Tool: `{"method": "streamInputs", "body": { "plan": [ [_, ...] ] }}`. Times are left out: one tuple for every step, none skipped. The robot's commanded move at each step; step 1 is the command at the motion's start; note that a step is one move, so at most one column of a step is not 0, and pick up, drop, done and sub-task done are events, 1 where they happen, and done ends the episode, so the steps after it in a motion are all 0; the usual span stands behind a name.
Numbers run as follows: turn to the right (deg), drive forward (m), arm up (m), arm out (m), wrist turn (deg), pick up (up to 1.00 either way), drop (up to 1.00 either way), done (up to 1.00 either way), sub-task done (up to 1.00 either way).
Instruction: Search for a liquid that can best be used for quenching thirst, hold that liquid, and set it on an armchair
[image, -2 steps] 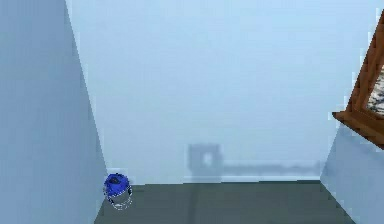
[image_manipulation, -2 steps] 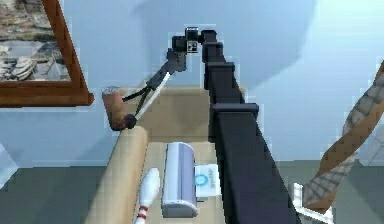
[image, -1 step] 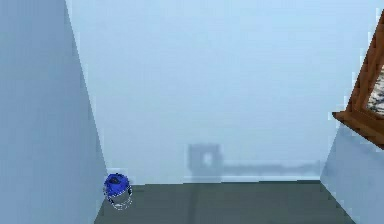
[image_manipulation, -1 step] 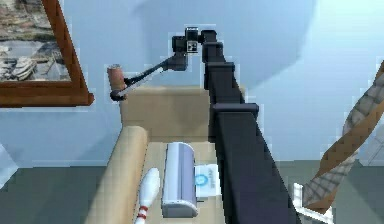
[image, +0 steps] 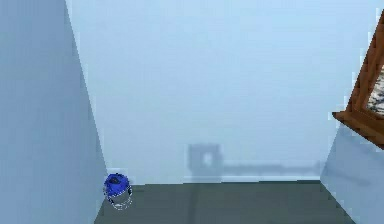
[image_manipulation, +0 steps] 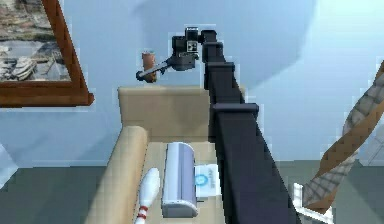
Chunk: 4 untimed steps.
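In the arm side view the dark arm (image_manipulation: 235, 120) rises from the bottom edge up to the gripper (image_manipulation: 152, 70), in front of the pale blue wall. A small brownish upright thing (image_manipulation: 148, 58) hangs at the fingers' end, clear of every surface, so the gripper holds it. It is too small to name for sure. Just below stands a tan armchair (image_manipulation: 165, 105), with its backrest top under the held thing. On the seat lie a white pin-shaped object (image_manipulation: 150, 195), a grey-white cylinder (image_manipulation: 180, 175) and a flat white-and-blue item (image_manipulation: 208, 180).
A wood-framed picture (image_manipulation: 35, 45) hangs at the arm side view's upper left, and a curved wooden thing stands at its right. In the forward view a small blue container (image: 118, 188) stands on the dark floor in a wall corner. A framed picture (image: 368, 95) is at the right edge.
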Motion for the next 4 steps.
{"method": "streamInputs", "body": {
  "plan": [
    [0.0,0.0,0.0,0.0,39.0,0.0,0.0,0.0,0.0],
    [0.0,0.0,-0.38,0.0,0.0,0.0,0.0,0.0,0.0],
    [0.0,0.0,-0.32,0.0,0.0,0.0,0.0,0.0,0.0],
    [0.0,0.0,0.0,0.0,0.0,0.0,1.0,0.0,0.0]
  ]
}}
